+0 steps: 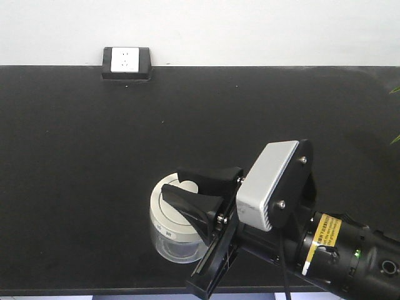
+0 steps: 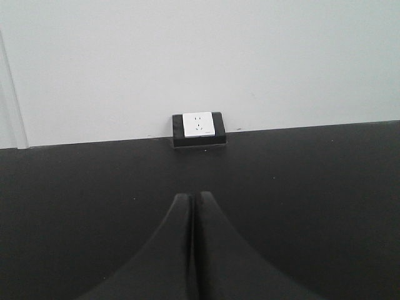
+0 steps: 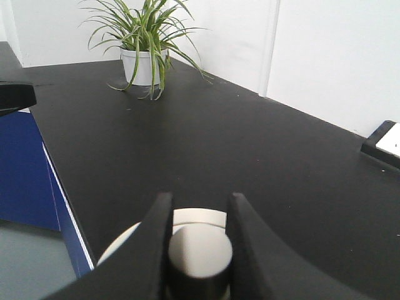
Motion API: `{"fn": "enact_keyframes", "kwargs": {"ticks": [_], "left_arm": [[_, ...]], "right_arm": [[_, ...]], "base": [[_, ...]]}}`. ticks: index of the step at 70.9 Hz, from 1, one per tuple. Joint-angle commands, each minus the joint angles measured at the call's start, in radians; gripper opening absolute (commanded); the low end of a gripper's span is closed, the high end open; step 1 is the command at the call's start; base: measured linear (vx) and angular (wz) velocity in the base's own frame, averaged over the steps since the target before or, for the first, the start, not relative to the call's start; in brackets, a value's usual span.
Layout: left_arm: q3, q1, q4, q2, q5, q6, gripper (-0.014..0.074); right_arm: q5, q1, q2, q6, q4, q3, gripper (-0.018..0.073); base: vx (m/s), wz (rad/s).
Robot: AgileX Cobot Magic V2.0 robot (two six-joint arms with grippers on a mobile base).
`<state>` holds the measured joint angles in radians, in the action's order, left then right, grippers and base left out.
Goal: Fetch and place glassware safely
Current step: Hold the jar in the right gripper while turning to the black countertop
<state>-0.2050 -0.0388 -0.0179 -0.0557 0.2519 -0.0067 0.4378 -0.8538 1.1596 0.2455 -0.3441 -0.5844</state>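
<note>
The glassware is a squat clear jar with a cream-white lid, standing on the black table close to its front edge. My right gripper reaches over the lid from the right. In the right wrist view the two fingers of my right gripper press against both sides of the lid's round knob, so it is shut on it. The jar's glass body is hidden in that view. My left gripper is shut with nothing in it, hovering above bare table, and it is out of the front view.
A black-and-white socket box sits against the back wall, also seen as the socket box. A potted plant stands at the table's far right end. The table's front edge and a blue cabinet lie just beside the jar.
</note>
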Motion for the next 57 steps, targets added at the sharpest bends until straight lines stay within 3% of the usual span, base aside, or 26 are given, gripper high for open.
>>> {"fn": "enact_keyframes", "kwargs": {"ticks": [1, 57], "left_arm": [[-0.025, -0.007, -0.010, -0.010, -0.071, -0.004, -0.0007], [-0.025, -0.007, -0.010, -0.010, -0.071, -0.004, -0.0007]], "right_arm": [[0.097, 0.001, -0.025, 0.002, 0.007, -0.031, -0.0003], [0.097, 0.001, -0.025, 0.002, 0.007, -0.031, -0.0003]], "base": [[0.07, 0.01], [0.05, 0.02]]}}
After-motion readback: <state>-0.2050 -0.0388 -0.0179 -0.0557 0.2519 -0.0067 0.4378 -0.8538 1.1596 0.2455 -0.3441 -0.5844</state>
